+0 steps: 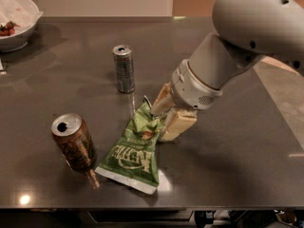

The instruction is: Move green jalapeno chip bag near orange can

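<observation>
The green jalapeno chip bag (133, 156) lies on the dark table (237, 165), its lower end close to the right of the orange can (73, 141). The can stands upright at the front left with its silver top showing. My gripper (159, 124) reaches in from the right and is opening at the crinkled upper end of the bag, low over the table. The bag's lower white sealed edge rests on the table, a small gap from the can.
A slimmer silver-grey can (124, 68) stands upright behind the bag. A white bowl (16, 25) with food sits at the far left corner. The table's front edge runs just below the bag and the orange can.
</observation>
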You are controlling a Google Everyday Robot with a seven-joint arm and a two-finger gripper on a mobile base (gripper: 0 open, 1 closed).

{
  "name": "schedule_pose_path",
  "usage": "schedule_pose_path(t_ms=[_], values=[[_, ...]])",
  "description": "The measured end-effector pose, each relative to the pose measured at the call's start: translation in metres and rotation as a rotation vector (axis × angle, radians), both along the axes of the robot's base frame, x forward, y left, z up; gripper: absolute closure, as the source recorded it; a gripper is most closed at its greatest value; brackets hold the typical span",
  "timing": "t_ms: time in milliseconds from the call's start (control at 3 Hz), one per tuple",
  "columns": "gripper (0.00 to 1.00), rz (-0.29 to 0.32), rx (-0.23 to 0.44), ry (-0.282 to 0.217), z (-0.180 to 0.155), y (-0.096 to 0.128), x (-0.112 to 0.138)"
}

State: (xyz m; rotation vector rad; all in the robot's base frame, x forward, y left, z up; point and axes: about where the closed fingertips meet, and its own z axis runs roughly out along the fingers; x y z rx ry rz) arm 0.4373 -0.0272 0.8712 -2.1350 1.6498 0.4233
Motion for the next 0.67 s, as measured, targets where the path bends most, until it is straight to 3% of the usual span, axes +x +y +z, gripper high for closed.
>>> schedule_pose_path(t_ms=[333,667], values=[[0.0,0.002,-0.001,-0.001,0.0003,0.0011,-0.0008],[0.0,0.002,-0.001,-0.001,0.0003,0.0011,-0.0008]])
